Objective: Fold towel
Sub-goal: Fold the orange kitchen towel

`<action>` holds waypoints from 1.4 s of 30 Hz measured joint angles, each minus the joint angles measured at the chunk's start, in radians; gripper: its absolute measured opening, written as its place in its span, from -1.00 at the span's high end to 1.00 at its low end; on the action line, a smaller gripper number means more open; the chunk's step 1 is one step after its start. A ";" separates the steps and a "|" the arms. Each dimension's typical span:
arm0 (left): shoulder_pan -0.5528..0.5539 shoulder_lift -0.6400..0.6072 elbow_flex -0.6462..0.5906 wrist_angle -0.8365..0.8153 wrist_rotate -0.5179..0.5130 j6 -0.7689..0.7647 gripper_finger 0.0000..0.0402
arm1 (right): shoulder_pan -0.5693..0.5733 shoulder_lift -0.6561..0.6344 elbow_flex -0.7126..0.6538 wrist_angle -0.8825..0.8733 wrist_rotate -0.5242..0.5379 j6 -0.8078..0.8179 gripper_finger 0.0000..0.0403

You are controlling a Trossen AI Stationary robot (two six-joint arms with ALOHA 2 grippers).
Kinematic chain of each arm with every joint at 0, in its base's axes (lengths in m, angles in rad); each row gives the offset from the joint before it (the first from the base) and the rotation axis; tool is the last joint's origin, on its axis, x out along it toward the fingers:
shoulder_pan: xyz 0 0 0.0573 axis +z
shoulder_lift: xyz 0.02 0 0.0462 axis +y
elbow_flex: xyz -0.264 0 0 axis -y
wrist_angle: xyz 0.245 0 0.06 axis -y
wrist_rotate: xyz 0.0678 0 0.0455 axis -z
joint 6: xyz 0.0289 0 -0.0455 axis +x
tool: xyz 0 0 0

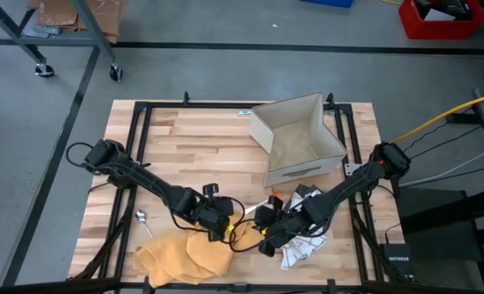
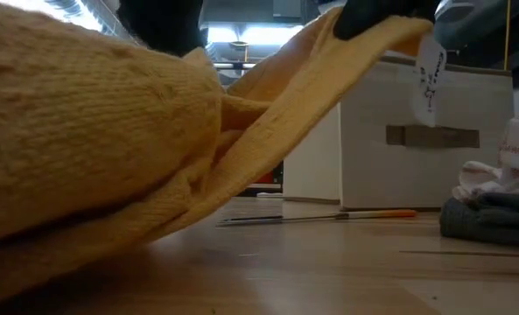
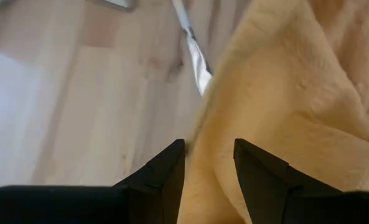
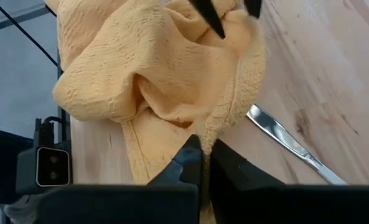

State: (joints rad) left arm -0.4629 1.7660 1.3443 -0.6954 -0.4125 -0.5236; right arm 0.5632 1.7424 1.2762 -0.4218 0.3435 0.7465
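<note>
Towel [image 1: 183,255] lies crumpled at the high view's lower left — no fold made yet. Left gripper [image 3: 209,163] is still open at one edge; right gripper [image 4: 204,155] is clamped on another. Spreading and folding both remain.
</note>
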 joint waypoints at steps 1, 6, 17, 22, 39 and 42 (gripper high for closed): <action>0.000 0.000 -0.014 0.016 0.004 0.000 0.35 | 0.000 0.000 0.000 0.000 0.000 0.001 0.91; 0.005 0.000 -0.096 0.057 0.006 -0.005 0.35 | 0.000 0.000 0.000 0.001 -0.005 0.003 0.92; 0.006 -0.001 -0.256 0.084 0.011 -0.031 0.35 | 0.000 -0.001 0.000 0.009 -0.022 0.004 0.91; 0.006 0.000 -0.298 0.080 0.030 -0.043 0.35 | 0.000 -0.001 0.000 0.010 -0.023 0.004 0.94; -0.055 -0.036 -0.249 0.020 0.032 -0.186 0.98 | -0.001 -0.001 0.011 -0.004 0.091 0.004 0.95; -0.064 -0.071 -0.208 -0.053 0.026 -0.185 0.99 | -0.001 -0.001 0.045 -0.020 0.131 -0.016 0.94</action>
State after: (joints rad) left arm -0.5266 1.6950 1.1359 -0.7484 -0.3864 -0.7082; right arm 0.5625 1.7416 1.3213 -0.4417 0.4746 0.7309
